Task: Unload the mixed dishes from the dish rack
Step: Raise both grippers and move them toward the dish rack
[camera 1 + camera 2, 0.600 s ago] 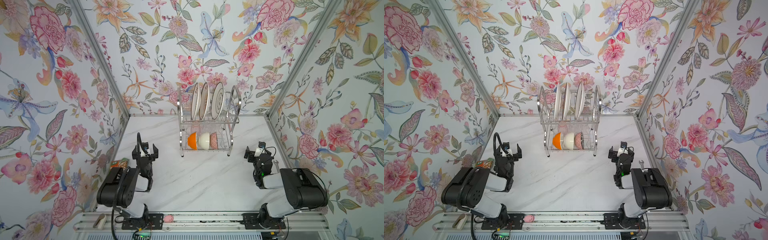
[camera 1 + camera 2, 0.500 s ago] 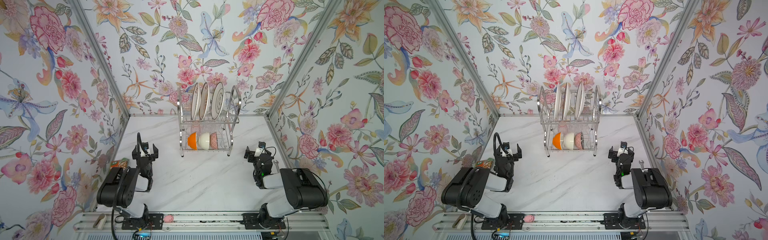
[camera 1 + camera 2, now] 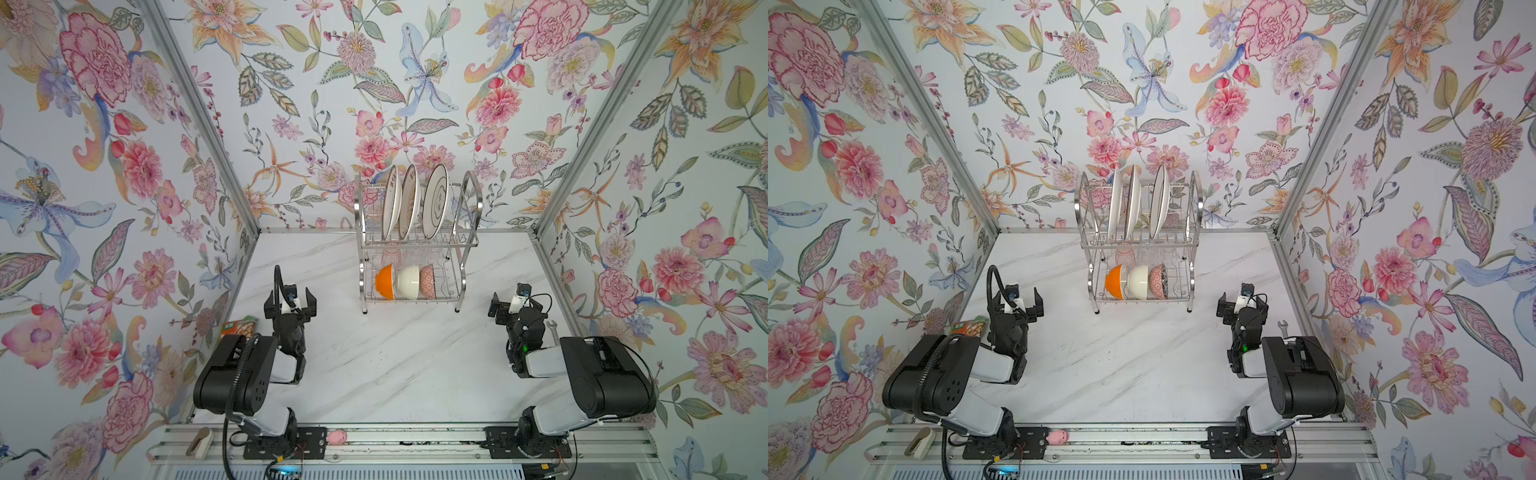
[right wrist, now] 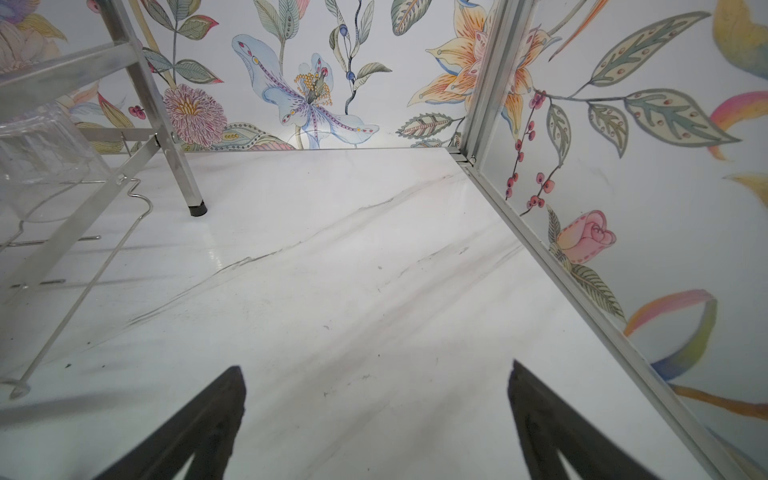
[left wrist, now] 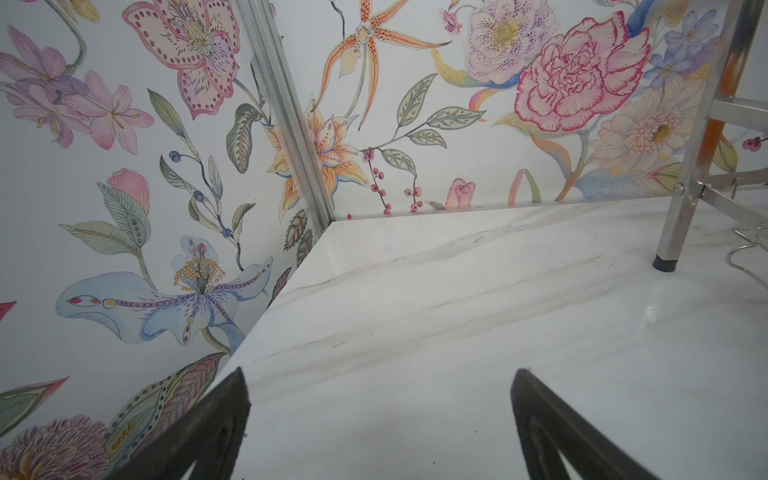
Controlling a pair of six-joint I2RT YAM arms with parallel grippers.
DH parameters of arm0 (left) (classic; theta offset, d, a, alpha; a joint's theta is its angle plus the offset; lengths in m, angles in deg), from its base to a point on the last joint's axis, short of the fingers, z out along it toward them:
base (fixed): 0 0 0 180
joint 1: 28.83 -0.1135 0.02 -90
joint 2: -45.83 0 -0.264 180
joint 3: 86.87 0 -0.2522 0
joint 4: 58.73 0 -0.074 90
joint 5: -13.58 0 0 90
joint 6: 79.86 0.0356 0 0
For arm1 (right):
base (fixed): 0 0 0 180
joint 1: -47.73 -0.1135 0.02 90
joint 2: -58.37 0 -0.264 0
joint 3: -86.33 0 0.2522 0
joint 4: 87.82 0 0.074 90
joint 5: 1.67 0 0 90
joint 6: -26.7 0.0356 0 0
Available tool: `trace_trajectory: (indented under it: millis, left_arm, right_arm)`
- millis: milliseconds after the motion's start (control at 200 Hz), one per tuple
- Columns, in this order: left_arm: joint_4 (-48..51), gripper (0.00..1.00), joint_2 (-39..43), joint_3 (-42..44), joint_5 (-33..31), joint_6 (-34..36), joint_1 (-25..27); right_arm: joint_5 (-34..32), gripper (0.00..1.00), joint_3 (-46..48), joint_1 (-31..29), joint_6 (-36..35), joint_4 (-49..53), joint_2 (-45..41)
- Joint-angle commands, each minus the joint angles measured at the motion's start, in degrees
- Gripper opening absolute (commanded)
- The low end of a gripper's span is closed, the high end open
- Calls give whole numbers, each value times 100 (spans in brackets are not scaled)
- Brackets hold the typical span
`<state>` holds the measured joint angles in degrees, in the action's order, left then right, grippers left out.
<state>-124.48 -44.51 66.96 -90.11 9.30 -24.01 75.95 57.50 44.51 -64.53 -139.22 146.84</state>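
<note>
Nothing had visibly moved since the earlier frames; both arms sat folded low at the near side of the table (image 3: pixel 395 365). The left claw (image 3: pixel 290 296) and the right claw (image 3: pixel 515 301) were spread wide and empty, each well apart from the dish rack (image 3: pixel 473 195), which stood at the back middle of the table. Three white plates (image 3: pixel 409 201) stood on edge in its upper tier. Below lay the orange bowl (image 3: pixel 385 281), cream bowl (image 3: pixel 409 281) and pink-patterned bowl (image 3: pixel 428 280) side by side. A clear tumbler (image 4: pixel 41 145) sat upside down on the lower shelf. A food packet (image 3: pixel 239 326) lay by the left wall and a wrench (image 3: pixel 552 328) by the right.
</note>
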Motion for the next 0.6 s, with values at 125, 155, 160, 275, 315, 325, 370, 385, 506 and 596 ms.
trace_trajectory:
  millis: [125, 155, 160, 275, 315, 325, 370, 385, 506, 596]
  left_arm:
    - [-63, 99, 8, 19, 104, 14, -33]
    - [-52, 99, 0, 18, 112, 9, -35]
    - [-50, 99, 0, 18, 112, 12, -34]
    - [-34, 99, -1, 3, 121, 5, -42]
    - [-30, 99, 1, 2, 121, 5, -46]
    - [-30, 99, 0, 6, 119, 5, -43]
    - [-22, 99, 0, 5, 128, -4, -42]
    - [-21, 99, -1, 1, 130, -4, -40]
    - [-21, 99, 8, 2, 130, -4, -52]
    - [-65, 99, 13, 27, 130, 4, -50]
  right_arm:
    - [35, 99, -106, 24, 42, 20, 28]
    - [34, 99, -110, 24, 44, 22, 31]
    - [39, 99, -106, 24, 44, 17, 31]
    - [39, 99, -104, 24, 39, 22, 26]
    - [34, 99, -102, 24, 42, 21, 29]
    - [34, 99, -106, 24, 44, 22, 28]
    - [34, 99, -93, 24, 38, 20, 23]
    - [34, 99, -93, 25, 38, 21, 22]
    - [34, 99, -96, 24, 42, 8, 23]
    - [42, 99, -77, 24, 39, -12, 22]
